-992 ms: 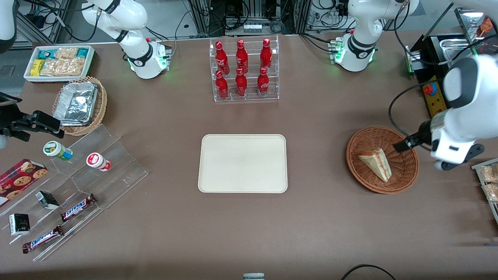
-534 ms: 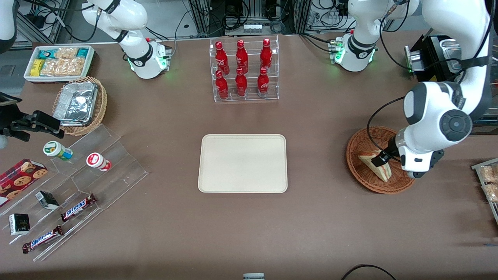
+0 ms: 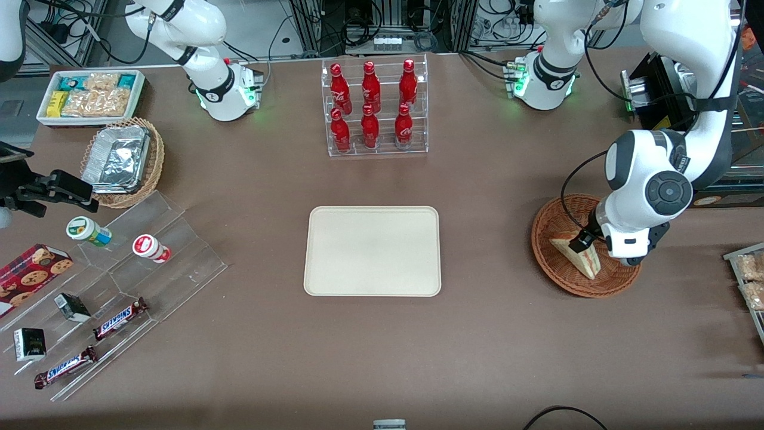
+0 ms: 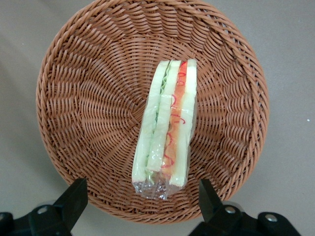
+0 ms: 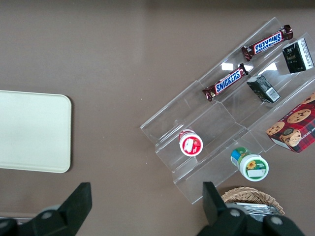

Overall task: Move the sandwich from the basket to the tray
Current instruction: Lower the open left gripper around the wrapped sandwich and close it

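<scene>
So the wrapped triangular white-bread sandwich [image 4: 166, 129] lies ungrasped in the round brown wicker basket [image 4: 88, 123], the gripper [image 4: 140, 204] hovering wide above it, the cream rectangular tray [image 3: 372, 251] bare.

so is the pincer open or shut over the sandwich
Open. The left arm's pincer hangs above the round brown wicker basket, fingers spread wide either side of the plastic-wrapped triangular white-bread sandwich, touching nothing.
</scene>
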`<action>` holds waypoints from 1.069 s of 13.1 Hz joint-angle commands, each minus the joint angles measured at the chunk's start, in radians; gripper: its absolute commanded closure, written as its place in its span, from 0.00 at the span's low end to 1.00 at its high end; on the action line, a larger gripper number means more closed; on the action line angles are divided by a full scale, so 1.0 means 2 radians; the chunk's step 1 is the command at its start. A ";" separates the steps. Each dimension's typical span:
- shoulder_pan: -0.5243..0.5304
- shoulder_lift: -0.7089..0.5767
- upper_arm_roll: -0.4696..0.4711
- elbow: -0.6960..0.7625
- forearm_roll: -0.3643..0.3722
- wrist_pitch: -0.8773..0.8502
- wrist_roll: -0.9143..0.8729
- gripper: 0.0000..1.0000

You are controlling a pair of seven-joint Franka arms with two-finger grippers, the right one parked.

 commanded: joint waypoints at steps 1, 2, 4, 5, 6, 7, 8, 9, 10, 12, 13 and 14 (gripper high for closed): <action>0.000 -0.004 0.000 -0.022 0.009 0.040 -0.015 0.00; 0.000 0.000 0.000 -0.022 0.009 0.048 -0.020 0.00; 0.000 0.007 0.000 -0.022 0.009 0.057 -0.020 0.00; 0.000 0.008 0.000 -0.023 0.009 0.059 -0.020 0.00; 0.001 0.013 0.000 -0.022 0.009 0.059 -0.020 0.00; 0.001 0.016 0.001 -0.022 0.010 0.062 -0.020 0.00; 0.002 0.018 0.001 -0.023 0.010 0.068 -0.020 0.00; 0.002 0.022 0.001 -0.023 0.010 0.072 -0.020 0.00; 0.002 0.024 0.001 -0.022 0.010 0.072 -0.020 0.00; 0.003 0.025 0.001 -0.022 0.010 0.072 -0.021 0.33; 0.002 0.025 0.001 -0.023 0.010 0.072 -0.020 0.48; 0.002 0.025 0.001 -0.023 0.010 0.072 -0.020 0.59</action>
